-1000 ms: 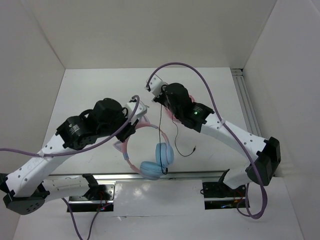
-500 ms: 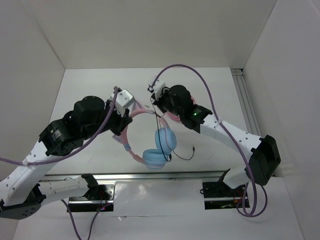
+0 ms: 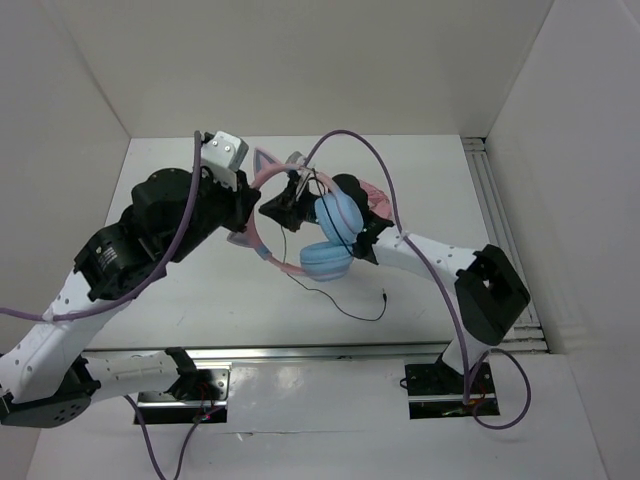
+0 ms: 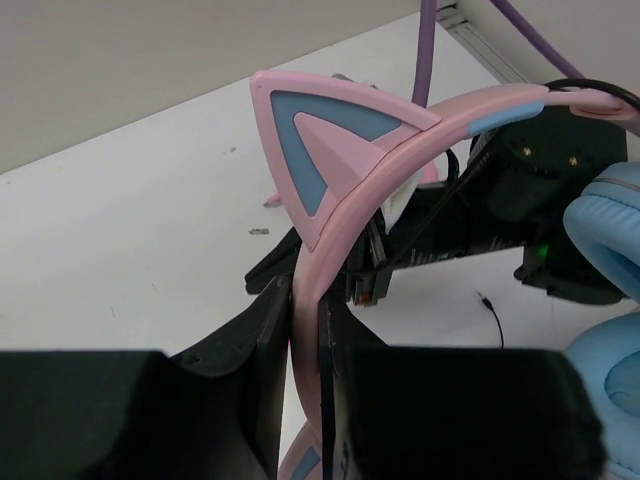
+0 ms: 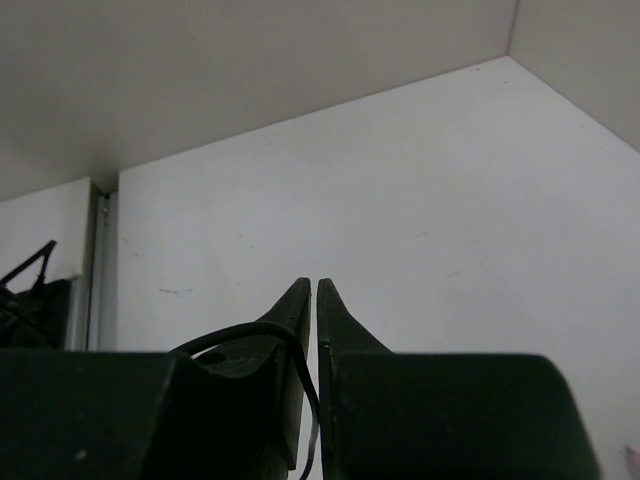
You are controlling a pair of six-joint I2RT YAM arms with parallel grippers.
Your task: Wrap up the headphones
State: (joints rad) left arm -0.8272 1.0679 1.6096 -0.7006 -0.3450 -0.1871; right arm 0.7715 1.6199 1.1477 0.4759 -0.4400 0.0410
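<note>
The headphones hang lifted above the table, with a pink headband [image 3: 262, 182] [image 4: 345, 200], a pink and blue cat ear [image 4: 320, 135] and two light blue ear cups [image 3: 338, 216] [image 4: 608, 222]. My left gripper [image 3: 243, 212] [image 4: 308, 320] is shut on the headband, just below the cat ear. My right gripper [image 3: 278, 206] [image 5: 311, 290] points left, close beside the headband. Its jaws are nearly together, with the thin black cable [image 5: 300, 345] running down between them. The cable's tail [image 3: 345, 310] trails onto the table and ends in a plug [image 3: 384, 293] [image 4: 482, 297].
White walls close in the table at the back and on both sides. An aluminium rail [image 3: 497, 215] runs along the right side and another [image 3: 320, 352] along the front by the arm bases. A pink piece [image 3: 374, 193] shows behind the right arm.
The left arm has raised the headphones and carried them toward the back. The right gripper has swung left next to the headband, and the cable now trails lower across the table.
</note>
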